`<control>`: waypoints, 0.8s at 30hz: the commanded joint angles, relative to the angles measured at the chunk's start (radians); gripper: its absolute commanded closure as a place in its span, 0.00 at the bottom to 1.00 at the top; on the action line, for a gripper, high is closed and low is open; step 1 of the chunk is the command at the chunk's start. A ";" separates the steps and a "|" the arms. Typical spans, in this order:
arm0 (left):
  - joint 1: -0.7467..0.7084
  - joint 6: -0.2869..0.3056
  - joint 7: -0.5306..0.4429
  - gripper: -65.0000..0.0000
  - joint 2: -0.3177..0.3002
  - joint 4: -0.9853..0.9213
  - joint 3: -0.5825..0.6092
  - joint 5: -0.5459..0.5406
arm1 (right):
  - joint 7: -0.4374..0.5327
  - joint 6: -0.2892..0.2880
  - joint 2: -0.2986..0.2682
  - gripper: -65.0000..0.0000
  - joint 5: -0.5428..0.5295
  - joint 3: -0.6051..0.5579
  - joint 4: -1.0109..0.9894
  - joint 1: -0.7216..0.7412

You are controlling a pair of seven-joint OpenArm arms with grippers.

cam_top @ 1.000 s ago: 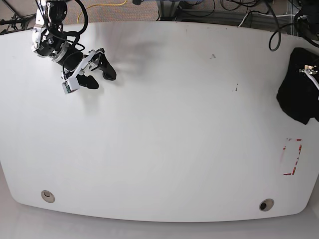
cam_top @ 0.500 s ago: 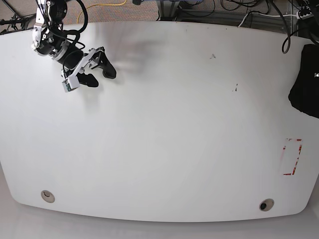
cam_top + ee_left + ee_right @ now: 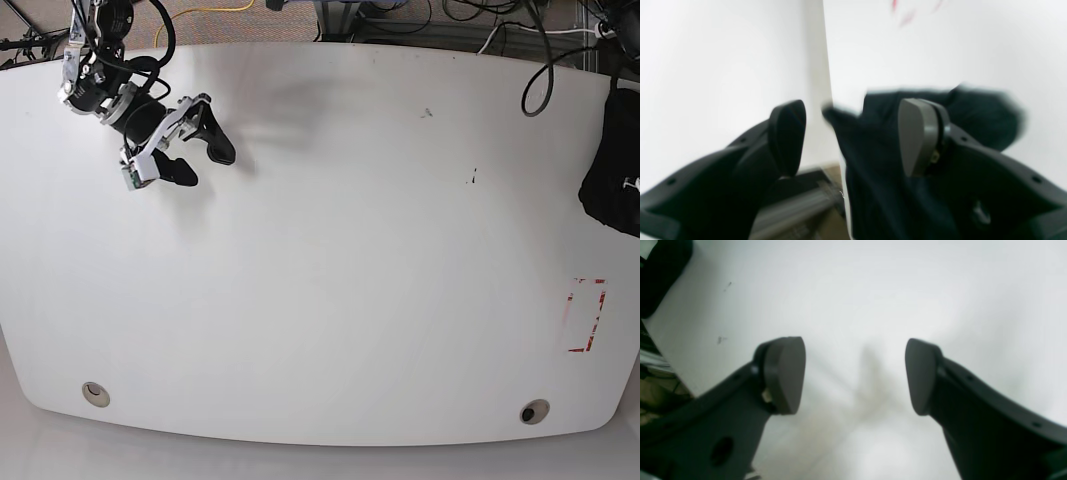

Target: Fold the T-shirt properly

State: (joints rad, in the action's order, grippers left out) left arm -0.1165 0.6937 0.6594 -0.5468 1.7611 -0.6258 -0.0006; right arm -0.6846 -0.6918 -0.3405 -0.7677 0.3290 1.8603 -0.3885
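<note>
T-shirt [image 3: 610, 175] sits bunched at the surface [image 3: 330, 250] edge; both end effectors, left [image 3: 853, 136] and right [image 3: 195, 150], gape wide, empty. Snagging one layer might drag it off.

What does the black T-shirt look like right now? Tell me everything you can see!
The T-shirt is plain black soft cloth, bunched into a crumpled heap, not spread flat or folded. It lies at the table's right edge in the base view, partly hanging past it. In the blurred left wrist view it fills the space below the open jaws; no grip shows.
</note>
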 commanded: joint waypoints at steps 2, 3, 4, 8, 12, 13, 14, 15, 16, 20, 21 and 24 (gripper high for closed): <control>-0.025 -0.004 0.003 0.38 0.090 0.138 -0.003 -0.002 | 0.058 -0.006 0.021 0.33 0.096 0.063 0.019 0.012; -0.039 -0.012 -0.008 0.38 0.126 0.168 -0.001 -0.002 | 0.087 -0.006 0.044 0.33 0.149 0.081 0.017 0.012; -0.045 -0.018 -0.023 0.38 0.150 0.185 0.001 -0.002 | 0.113 -0.006 0.057 0.33 0.190 0.095 0.015 0.012; -0.050 -0.079 -0.140 0.39 0.296 0.208 0.037 -0.002 | 0.268 -0.006 0.151 0.33 0.408 0.138 0.005 0.026; -0.091 -0.191 -0.309 0.39 0.410 0.205 0.086 0.026 | 0.454 -0.006 0.231 0.33 0.572 0.193 -0.058 0.032; -0.113 -0.239 -0.356 0.39 0.448 0.199 0.120 0.058 | 0.515 -0.006 0.245 0.33 0.609 0.210 -0.089 0.032; -0.131 -0.282 -0.401 0.39 0.479 0.193 0.160 0.096 | 0.567 -0.006 0.254 0.33 0.629 0.224 -0.121 0.032; -0.145 -0.314 -0.435 0.39 0.500 0.190 0.195 0.126 | 0.604 -0.006 0.257 0.33 0.633 0.233 -0.146 0.032; -0.167 -0.349 -0.478 0.39 0.528 0.185 0.240 0.170 | 0.647 -0.006 0.255 0.33 0.635 0.243 -0.175 0.030; -0.283 -0.437 -0.610 0.39 0.601 0.184 0.366 0.278 | 0.736 -0.006 0.235 0.33 0.635 0.253 -0.259 -0.031; -0.309 -0.444 -0.633 0.39 0.612 0.184 0.386 0.281 | 0.750 -0.006 0.231 0.33 0.633 0.253 -0.267 -0.043; -0.398 -0.458 -0.688 0.39 0.637 0.191 0.435 0.282 | 0.777 -0.006 0.226 0.33 0.632 0.253 -0.282 -0.100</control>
State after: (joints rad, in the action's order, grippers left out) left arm -0.4774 0.2718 0.0143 0.0879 1.9247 -0.1982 0.2810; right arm 0.0460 -0.6910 -0.1055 -0.1146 0.5785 1.5703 -0.4618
